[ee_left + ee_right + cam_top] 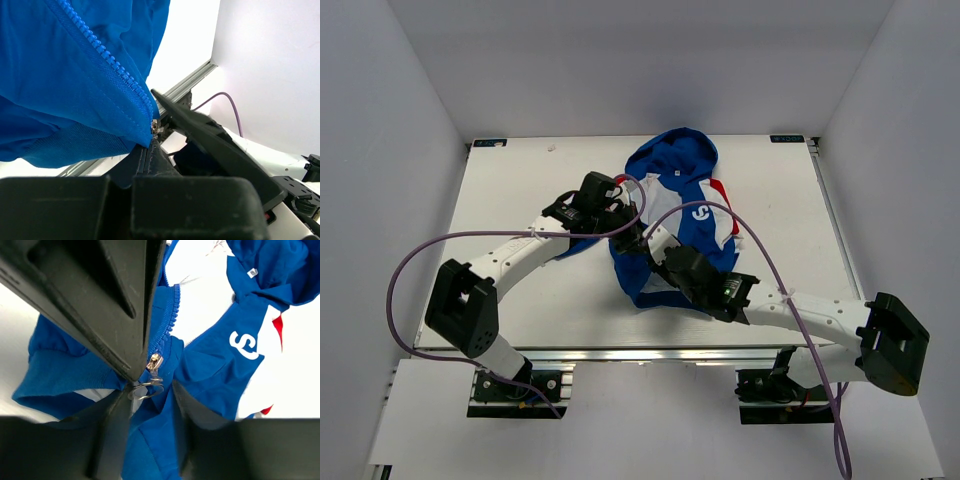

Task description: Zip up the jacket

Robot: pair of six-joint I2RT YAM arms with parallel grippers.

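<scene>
The jacket [680, 215] lies crumpled on the white counter [520, 200], right of centre, its hood toward the far edge and its front partly open. The left pincer [152, 136] is closed on the bottom corner of one front edge, just below the blue zipper teeth [105, 55]. The right pincer [144, 384] is still closing at the metal slider [154, 362] and its ring pull [146, 391]. The two pincers sit just beside each other.

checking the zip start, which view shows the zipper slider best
Right wrist: the small silver zipper slider and its ring appear close up. Left wrist shows only a metal glint on the blue jacket; top external hides it under the arms.
</scene>
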